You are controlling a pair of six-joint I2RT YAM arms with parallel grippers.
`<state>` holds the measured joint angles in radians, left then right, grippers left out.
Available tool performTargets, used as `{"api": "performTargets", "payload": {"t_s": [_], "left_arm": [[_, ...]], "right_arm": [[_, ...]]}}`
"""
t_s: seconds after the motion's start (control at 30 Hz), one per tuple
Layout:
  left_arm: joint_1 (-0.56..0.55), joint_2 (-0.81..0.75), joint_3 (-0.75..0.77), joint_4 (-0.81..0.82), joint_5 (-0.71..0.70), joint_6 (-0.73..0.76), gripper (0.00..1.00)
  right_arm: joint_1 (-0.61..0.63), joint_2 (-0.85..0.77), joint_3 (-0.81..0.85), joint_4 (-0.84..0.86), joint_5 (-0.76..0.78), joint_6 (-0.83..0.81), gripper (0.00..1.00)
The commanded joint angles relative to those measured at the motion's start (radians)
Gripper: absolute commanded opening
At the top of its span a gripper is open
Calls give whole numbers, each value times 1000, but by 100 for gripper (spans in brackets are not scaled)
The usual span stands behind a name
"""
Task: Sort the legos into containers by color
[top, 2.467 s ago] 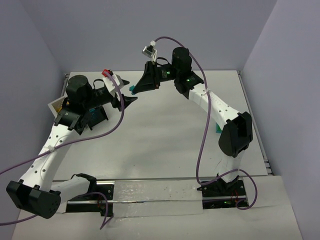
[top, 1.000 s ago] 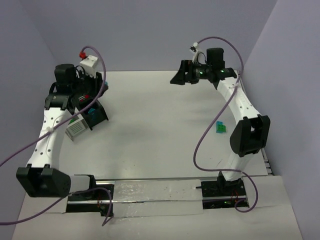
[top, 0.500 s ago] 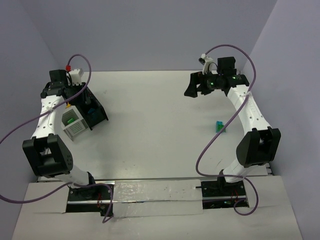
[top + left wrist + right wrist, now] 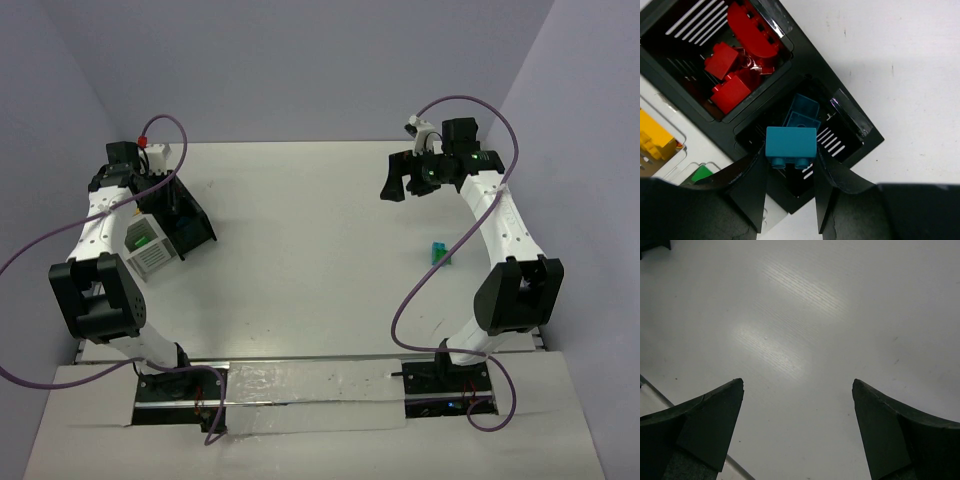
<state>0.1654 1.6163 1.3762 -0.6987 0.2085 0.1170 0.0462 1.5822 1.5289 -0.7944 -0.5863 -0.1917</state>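
In the left wrist view my left gripper (image 4: pixel 790 151) is shut on a teal lego (image 4: pixel 791 142) and holds it over a black container (image 4: pixel 850 131) that has two teal bricks (image 4: pixel 802 113) inside. The neighbouring black container (image 4: pixel 690 75) holds several red bricks (image 4: pixel 729 75). A yellow brick (image 4: pixel 652 142) and a green brick (image 4: pixel 702 173) lie in white containers at the left. From above, the left gripper (image 4: pixel 178 206) hangs over the container cluster (image 4: pixel 152 255). My right gripper (image 4: pixel 797 385) is open with bare table under it, at the back right (image 4: pixel 398 190).
A teal and a green brick (image 4: pixel 438 253) sit together on the table (image 4: pixel 320 250) at the right, in front of the right gripper. Purple cables loop off both arms. Walls close in the table at the back and both sides.
Both arms have swung apart from the middle back: the left one carried the teal brick over the containers, the right one moved to the back right. In the last half second both grippers were still moving.
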Motion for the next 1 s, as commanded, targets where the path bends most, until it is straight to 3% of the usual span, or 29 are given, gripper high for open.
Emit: {"api": "performTargets", "payload": {"t_s": [0.0, 0.03, 0.1, 0.13, 0.33, 0.53, 0.7, 0.8, 0.97], "left_arm": [[0, 22, 44, 10, 3, 26, 37], [-1, 22, 49, -1, 14, 38, 43], [-1, 5, 58, -12, 33, 55, 66], [-2, 0, 63, -12, 37, 58, 67], [-15, -28, 126, -38, 50, 85, 74], [-58, -74, 176, -45, 60, 136, 75], [-128, -117, 168, -15, -4, 127, 75], [-146, -138, 140, -1, 5, 127, 75], [-152, -167, 116, -7, 106, 181, 75]], "right_arm": [[-32, -34, -14, -69, 77, -71, 95], [-37, -34, -17, -90, 95, -81, 94], [-75, -38, -32, -134, 140, -109, 91], [-84, -42, -40, -152, 155, -115, 91], [-154, -94, -149, -197, 223, -230, 86], [-207, -76, -209, -236, 328, -359, 70], [-214, -32, -235, -238, 443, -274, 69], [-212, -18, -237, -249, 401, -247, 73], [-210, -40, -248, -227, 313, -454, 75]]}}
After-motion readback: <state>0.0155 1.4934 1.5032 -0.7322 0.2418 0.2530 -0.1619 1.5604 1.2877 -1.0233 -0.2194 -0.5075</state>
